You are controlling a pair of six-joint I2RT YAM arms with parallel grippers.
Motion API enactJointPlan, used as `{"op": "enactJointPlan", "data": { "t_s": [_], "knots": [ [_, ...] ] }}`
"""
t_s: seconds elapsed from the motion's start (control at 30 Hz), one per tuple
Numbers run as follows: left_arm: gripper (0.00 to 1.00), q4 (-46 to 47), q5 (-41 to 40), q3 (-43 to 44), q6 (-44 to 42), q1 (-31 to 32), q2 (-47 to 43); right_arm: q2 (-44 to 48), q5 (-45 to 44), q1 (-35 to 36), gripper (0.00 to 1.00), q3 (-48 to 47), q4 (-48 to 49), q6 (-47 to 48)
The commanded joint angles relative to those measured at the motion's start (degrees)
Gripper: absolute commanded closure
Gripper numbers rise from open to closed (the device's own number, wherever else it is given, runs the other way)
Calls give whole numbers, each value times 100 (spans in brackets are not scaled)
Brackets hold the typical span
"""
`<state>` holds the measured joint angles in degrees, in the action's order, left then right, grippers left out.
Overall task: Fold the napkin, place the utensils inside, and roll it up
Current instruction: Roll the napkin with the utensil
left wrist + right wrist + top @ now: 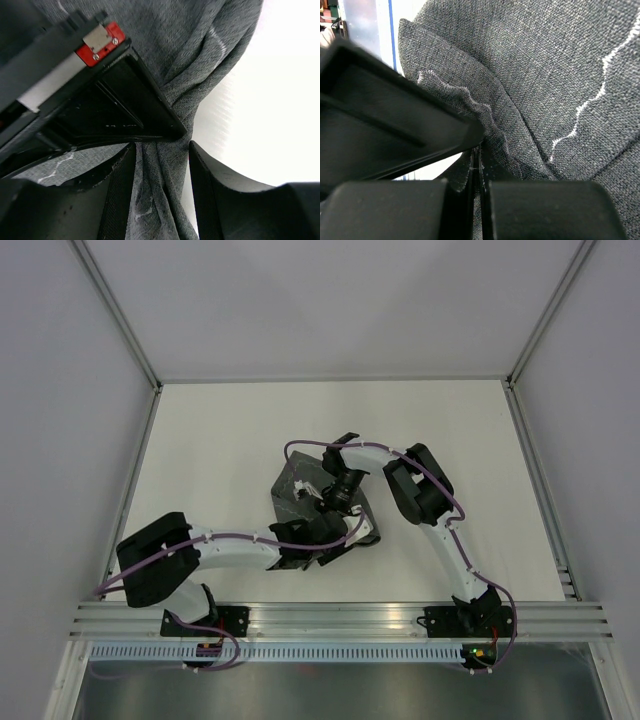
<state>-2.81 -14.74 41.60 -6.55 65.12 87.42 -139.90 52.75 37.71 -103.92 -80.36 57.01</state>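
Folding looks barely under way: your one napkin (pixel 285 496) lies bunched in the middle of the table (pixel 220 450), not rolled, and no utensils can be made out. Your right gripper (pixel 479 167) pinches its hemmed edge tight; your left gripper (pixel 162 167) straddles a gathered fold, jaws apart

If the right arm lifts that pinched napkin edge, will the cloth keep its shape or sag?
Probably sags: the napkin bunches into soft folds. Its woven surface looks grippy, so it likely won't slip from the right gripper.
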Motion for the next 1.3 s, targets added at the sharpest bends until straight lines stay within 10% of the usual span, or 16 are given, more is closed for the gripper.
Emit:
{"op": "enactJointPlan", "data": {
  "t_s": [0.0, 0.5, 0.83, 1.27],
  "knots": [
    [48, 211, 314, 41, 232, -149, 170, -231, -265, -45, 100, -50, 275, 231],
    [86, 158, 928, 172, 224, -395, 504, -135, -169, -106, 99, -58, 249, 56],
    [97, -229, 1931, 454, 338, -773, 733, 620, 68, -475, 57, -41, 652, -471],
    [98, -352, 3205, 664, 593, -1353, 1014, 2106, 297, -1942, 49, 600, 2901, -2764]
  ]
}}
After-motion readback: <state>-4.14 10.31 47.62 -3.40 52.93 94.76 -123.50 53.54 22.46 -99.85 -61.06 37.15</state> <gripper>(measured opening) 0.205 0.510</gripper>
